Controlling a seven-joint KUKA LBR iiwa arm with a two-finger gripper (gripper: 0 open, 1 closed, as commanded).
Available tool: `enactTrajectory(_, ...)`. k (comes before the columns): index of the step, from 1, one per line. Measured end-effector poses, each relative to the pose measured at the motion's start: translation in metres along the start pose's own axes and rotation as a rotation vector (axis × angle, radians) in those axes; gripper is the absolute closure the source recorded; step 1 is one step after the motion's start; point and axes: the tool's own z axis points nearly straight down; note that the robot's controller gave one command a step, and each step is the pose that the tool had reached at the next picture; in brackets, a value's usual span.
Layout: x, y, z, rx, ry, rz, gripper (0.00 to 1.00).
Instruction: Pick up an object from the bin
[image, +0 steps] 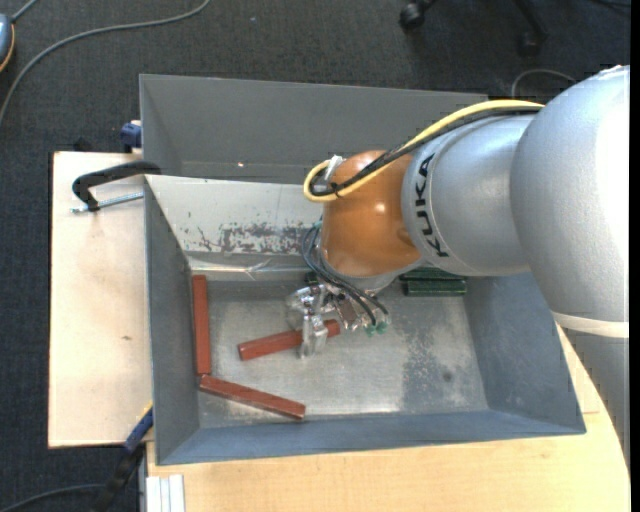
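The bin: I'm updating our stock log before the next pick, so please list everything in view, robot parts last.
bin: 1, grey metal, middle of the view
left stick: 1, reddish brown, on the floor along the left wall
front stick: 1, reddish brown, front left of the floor, lying aslant
middle stick: 1, reddish brown, mid-floor, its right end at the gripper
green piece: 1, dark green, back right of the floor, partly under the arm
arm: 1, silver grey with an orange cover, reaching in from the right
gripper: 1, metal, low over the right end of the middle stick
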Motion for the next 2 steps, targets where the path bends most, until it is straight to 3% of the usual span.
enactTrajectory(1, -0.013, 0.044, -0.128, 0.0, -0.005, 0.116, 1.0)
enactTrajectory(2, -0.009, 0.07, -0.224, 0.001, -0.014, -0.056, 1.0)
